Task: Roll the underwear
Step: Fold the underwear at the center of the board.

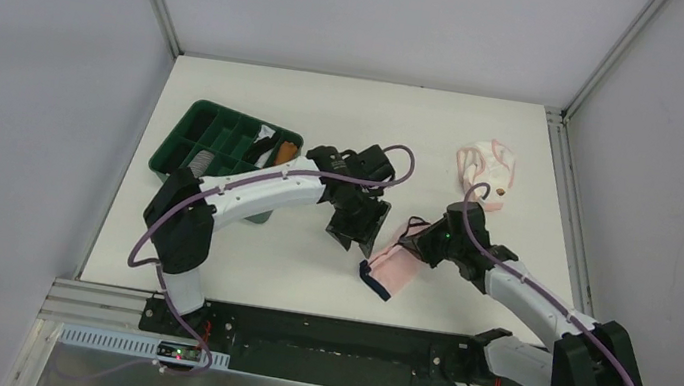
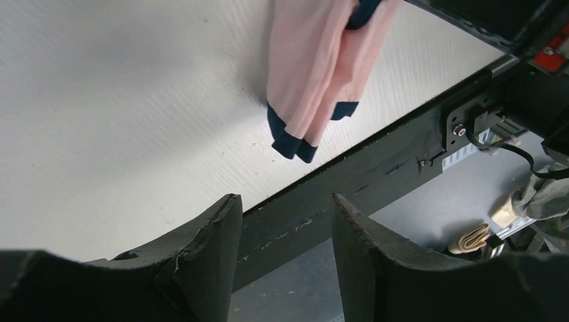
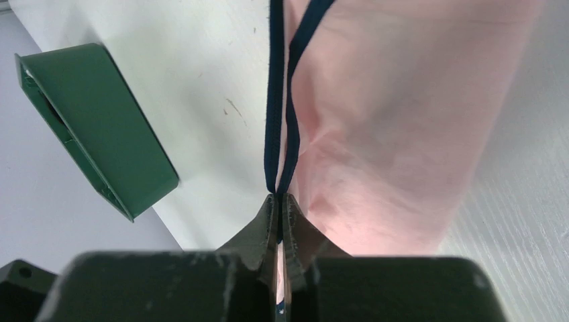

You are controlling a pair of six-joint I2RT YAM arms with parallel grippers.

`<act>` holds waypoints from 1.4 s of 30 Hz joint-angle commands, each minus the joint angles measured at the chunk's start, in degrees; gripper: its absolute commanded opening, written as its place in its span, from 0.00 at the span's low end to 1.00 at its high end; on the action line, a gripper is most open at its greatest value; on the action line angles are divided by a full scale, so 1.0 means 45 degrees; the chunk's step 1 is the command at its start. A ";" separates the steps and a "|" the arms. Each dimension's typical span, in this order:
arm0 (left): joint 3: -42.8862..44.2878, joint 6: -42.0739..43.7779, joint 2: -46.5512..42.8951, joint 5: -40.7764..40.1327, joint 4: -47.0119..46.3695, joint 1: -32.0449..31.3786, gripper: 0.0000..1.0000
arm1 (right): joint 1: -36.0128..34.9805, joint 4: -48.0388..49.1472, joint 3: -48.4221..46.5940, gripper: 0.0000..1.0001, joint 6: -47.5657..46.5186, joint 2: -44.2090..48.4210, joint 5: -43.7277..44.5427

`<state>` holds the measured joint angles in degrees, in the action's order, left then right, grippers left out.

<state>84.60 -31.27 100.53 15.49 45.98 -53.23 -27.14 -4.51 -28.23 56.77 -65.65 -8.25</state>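
The pink underwear with navy edging [image 1: 391, 266] hangs folded from my right gripper [image 1: 420, 238], its lower end near the table's front edge. In the right wrist view the jaws are shut on its navy edging [image 3: 276, 144], at the gripper's tips [image 3: 278, 196]. It also shows in the left wrist view [image 2: 315, 74], hanging past my fingers. My left gripper [image 1: 354, 233] is open and empty, just left of the underwear; its fingers [image 2: 221, 228] stand apart. The paler pink-white underwear [image 1: 487, 170] lies crumpled at the back right.
A green compartment tray [image 1: 188, 126] with rolled cloths stands at the back left; its corner shows in the right wrist view [image 3: 94, 114]. The black base rail [image 1: 328, 337] runs along the table's front edge.
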 commanded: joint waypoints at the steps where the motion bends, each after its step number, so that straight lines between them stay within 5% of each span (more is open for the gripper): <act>1: -0.0018 -0.0472 -0.0009 -0.0372 0.0363 0.0274 0.51 | 0.0241 -0.0086 0.0144 0.00 -0.0821 0.0647 -0.0433; 10: 0.0242 -0.0500 0.1222 0.0391 -0.0290 0.0162 0.57 | 0.0939 -0.0111 0.0741 0.00 -0.1110 0.0962 -0.0806; 14: 0.0329 0.0221 0.1297 -0.0375 -0.0874 -0.0339 0.90 | 0.1062 0.0021 0.0823 0.00 -0.1106 0.0944 -0.0963; 17: 0.0479 0.0922 0.1420 -0.0748 -0.1003 -0.0650 0.96 | 0.1141 0.0026 0.0771 0.00 -0.1114 0.0988 -0.1099; 27: 0.1003 0.3612 0.2110 -0.2302 -0.1628 -0.2003 0.87 | 0.1323 0.0036 0.0859 0.00 -0.1171 0.1085 -0.1318; 42: 0.1321 0.3513 0.2735 -0.2225 -0.2462 -0.2079 0.69 | 0.1483 -0.0048 0.0902 0.00 -0.1092 0.1229 -0.1504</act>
<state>88.03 -15.92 111.53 6.79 35.70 -62.57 -20.84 -5.26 -24.40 52.42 -61.52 -14.24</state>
